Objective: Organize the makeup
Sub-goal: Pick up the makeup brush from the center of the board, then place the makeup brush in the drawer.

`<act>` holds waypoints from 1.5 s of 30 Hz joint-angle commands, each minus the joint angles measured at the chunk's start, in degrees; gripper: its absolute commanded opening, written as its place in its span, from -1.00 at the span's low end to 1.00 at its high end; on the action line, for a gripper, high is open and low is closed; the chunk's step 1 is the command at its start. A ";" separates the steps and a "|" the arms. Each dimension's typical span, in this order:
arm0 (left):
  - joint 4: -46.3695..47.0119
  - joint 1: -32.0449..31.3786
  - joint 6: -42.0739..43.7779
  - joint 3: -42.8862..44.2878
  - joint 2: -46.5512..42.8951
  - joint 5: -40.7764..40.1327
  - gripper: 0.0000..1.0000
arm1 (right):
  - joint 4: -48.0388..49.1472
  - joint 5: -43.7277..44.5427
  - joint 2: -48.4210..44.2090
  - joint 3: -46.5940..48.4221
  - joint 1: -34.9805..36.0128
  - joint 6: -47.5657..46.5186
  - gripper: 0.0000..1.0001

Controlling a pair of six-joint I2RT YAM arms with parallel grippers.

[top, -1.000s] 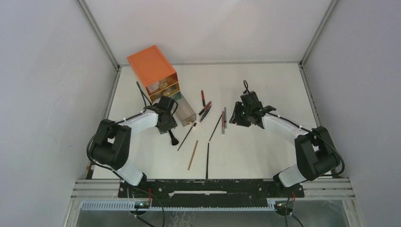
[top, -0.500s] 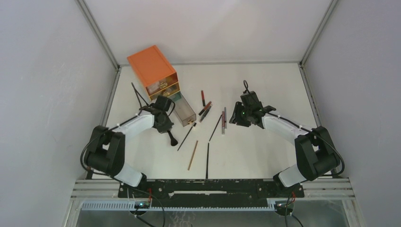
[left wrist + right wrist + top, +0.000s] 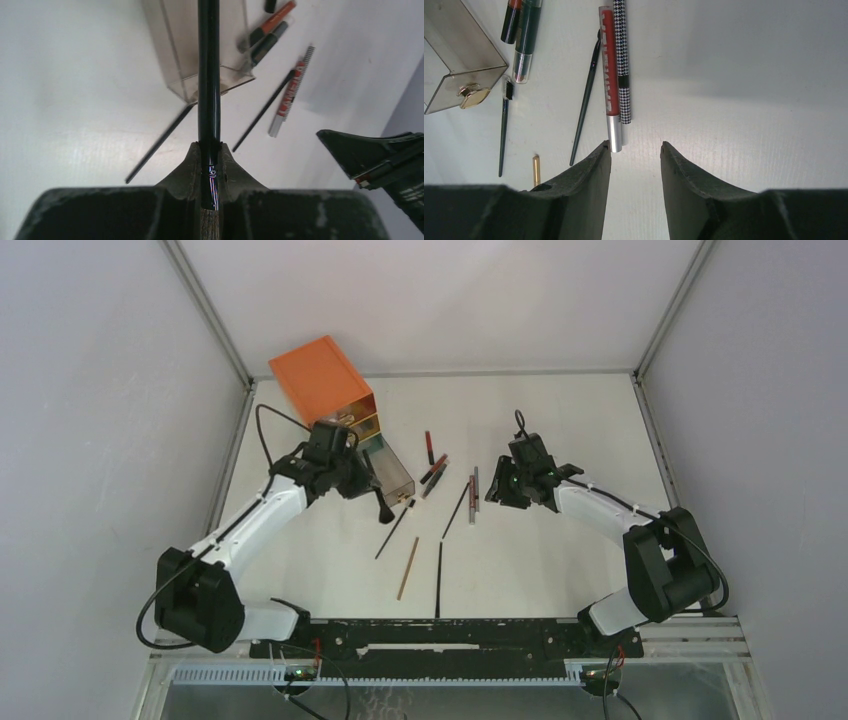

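The white table [image 3: 560, 570] fills the cell, and at its far left stands the orange box [image 3: 318, 383], right behind the clear drawer [image 3: 392, 473], which is pulled fully out toward the arms.

Over to the left gripper [image 3: 352, 478], just left of the clear drawer, and it is clamped hard. In the wrist view its fingers [image 3: 192, 160] pinch a black brush [image 3: 209, 75], the glossy handle running straight out across the drawer's open top. How high it rides above the drawer cannot be told.

The right gripper [image 3: 634, 150] hangs well to the right of the drawer, jaws parted and holding nothing, with bare table showing between them.

Now the makeup. A red-and-silver tube [image 3: 610, 85] and a houndstooth pencil [image 3: 623, 60] lie side by side, touching, between the drawer and the right gripper, the tube's silver end just beside one fingertip. A thin black liner brush [image 3: 585, 105] lies on their drawer side.

A long black pencil [image 3: 439, 578] and a wooden pencil [image 3: 408, 567] lie nearer the arm bases than the drawer. A slim black wand [image 3: 396, 528] slants off the drawer's gold knob [image 3: 471, 95]. Two dark pencils [image 3: 435, 473] lie just right of the drawer, with a short red pencil [image 3: 429, 447] beyond them.
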 commanded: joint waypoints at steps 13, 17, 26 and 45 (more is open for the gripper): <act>3.15 2.74 2.77 18.71 19.10 -1.41 -0.75 | -0.12 2.28 -6.13 -2.90 0.38 0.96 -0.02; 2.97 4.33 2.20 21.33 23.91 0.29 -0.73 | -0.05 1.28 -6.26 -3.13 0.04 1.13 -0.02; 3.72 4.53 0.22 19.70 24.33 1.53 -0.68 | -0.03 1.28 -6.27 -3.13 0.01 1.45 -0.02; 3.34 5.51 -4.93 16.62 22.53 2.85 -0.57 | 0.20 0.30 -4.75 -1.30 0.55 1.38 -0.02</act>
